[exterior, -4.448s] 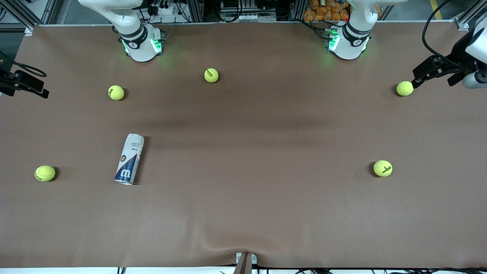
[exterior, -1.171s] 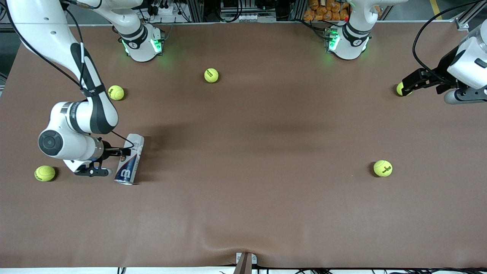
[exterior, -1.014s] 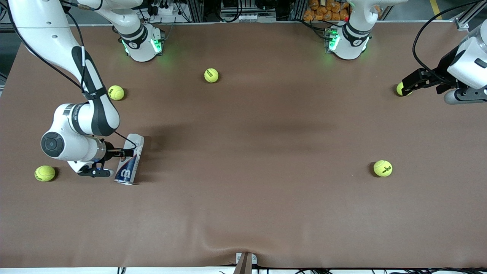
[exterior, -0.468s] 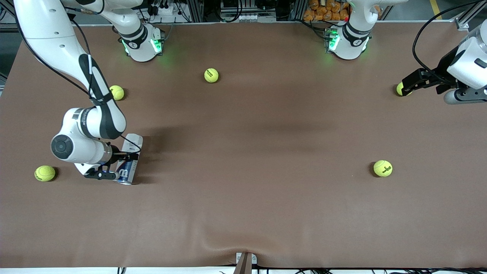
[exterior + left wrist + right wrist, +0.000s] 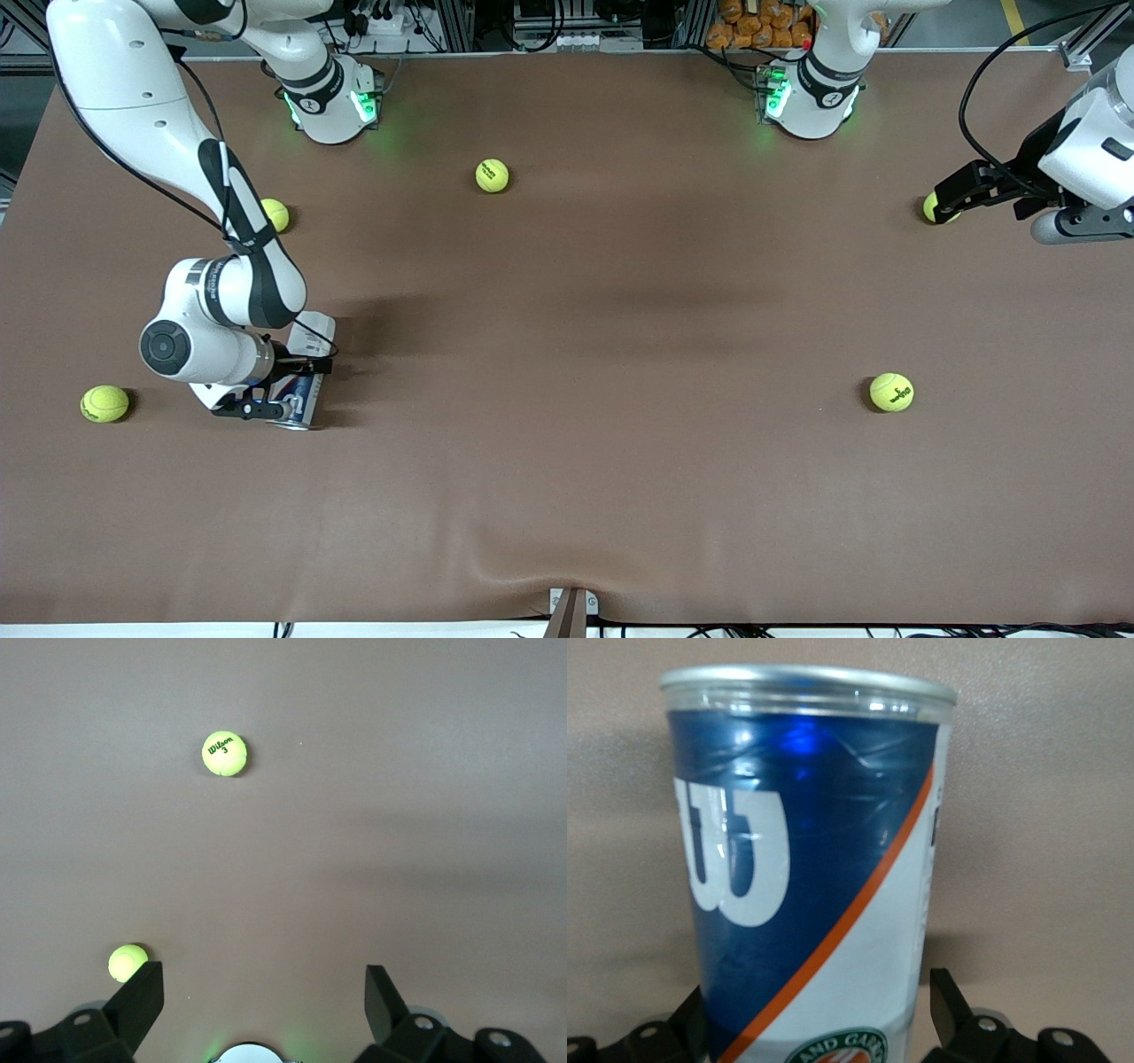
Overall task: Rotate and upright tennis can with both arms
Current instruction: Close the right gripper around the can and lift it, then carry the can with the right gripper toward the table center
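Observation:
The tennis can lies on its side on the brown table toward the right arm's end, its silvery rim pointing at the front camera. My right gripper is low over the can's middle, open, with one finger on each side of it. In the right wrist view the blue and white can fills the space inside the right gripper, and one fingertip stands a little apart from its wall. My left gripper waits open at the left arm's end of the table, holding nothing, with a tennis ball on the table far below it.
Tennis balls lie scattered: one near the bases, one partly hidden by the right arm, one beside the right hand, one toward the left arm's end. The left wrist view shows two balls.
The right arm has lowered its hand to the can, bringing the open fingers around it. The can and the left arm have not moved.

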You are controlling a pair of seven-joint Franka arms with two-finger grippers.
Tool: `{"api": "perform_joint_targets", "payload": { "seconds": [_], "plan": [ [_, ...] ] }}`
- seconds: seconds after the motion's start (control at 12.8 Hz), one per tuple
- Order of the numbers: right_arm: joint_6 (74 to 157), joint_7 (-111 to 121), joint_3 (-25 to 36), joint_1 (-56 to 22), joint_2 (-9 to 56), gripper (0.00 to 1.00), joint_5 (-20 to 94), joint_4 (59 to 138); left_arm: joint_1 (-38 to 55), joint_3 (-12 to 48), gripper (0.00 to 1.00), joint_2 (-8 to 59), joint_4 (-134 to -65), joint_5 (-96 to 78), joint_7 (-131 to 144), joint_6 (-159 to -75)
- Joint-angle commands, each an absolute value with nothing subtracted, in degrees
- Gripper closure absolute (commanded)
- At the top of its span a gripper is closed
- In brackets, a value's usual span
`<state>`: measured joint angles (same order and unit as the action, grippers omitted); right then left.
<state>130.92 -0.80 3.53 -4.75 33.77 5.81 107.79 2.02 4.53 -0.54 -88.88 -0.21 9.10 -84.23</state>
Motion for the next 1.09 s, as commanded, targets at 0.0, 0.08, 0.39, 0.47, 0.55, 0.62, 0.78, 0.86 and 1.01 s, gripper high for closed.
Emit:
{"api": "perform_joint_targets", "payload": {
  "seconds": [0.0, 0.08, 0.39, 0.47, 0.55, 0.62, 0.78, 0.86, 1.01],
  "plan": [
    [131.22, -1.05, 3.6, -4.75, 34.28, 0.0, 6.33, 107.31, 2.11, 4.66, 0.0, -0.26, -88.33, 0.26, 8.09, -83.67],
    [131.13, -1.23, 3.6, -4.66, 34.28, 0.0, 6.33, 107.31, 2.11, 4.66, 0.0, -0.26, -88.33, 0.26, 8.09, -83.67],
    [130.69, -1.32, 3.6, -4.75, 34.19, 0.15, 6.33, 107.31, 1.93, 4.66, 0.0, -0.26, -88.33, 0.26, 8.09, -83.67],
    [130.69, -1.32, 3.6, -4.75, 34.19, 0.16, 6.33, 107.31, 1.93, 4.66, 0.0, -0.35, -88.33, 0.26, 8.09, -83.67],
    [130.69, -1.32, 3.6, -4.75, 34.19, 0.17, 6.33, 107.31, 1.93, 4.66, 0.0, -0.35, -88.33, 0.26, 8.09, -83.67],
    [130.69, -1.32, 3.6, -4.83, 34.19, 0.19, 6.33, 107.23, 1.93, 4.66, 0.0, -0.35, -88.33, 0.26, 8.09, -83.67],
    [130.69, -1.32, 3.6, -4.83, 34.19, 0.2, 6.33, 107.14, 1.93, 4.66, 0.0, -0.35, -88.33, 0.18, 8.09, -83.67],
    [130.61, -1.32, 3.6, -4.83, 34.1, 0.2, 6.33, 106.79, 1.93, 4.66, 0.0, -0.35, -88.33, 0.26, 8.09, -83.67],
    [130.43, -1.41, 3.6, -4.83, 33.93, 0.2, 6.33, 106.7, 1.93, 4.66, 0.0, -0.35, -88.33, 0.26, 8.09, -83.67]
  ]
}}
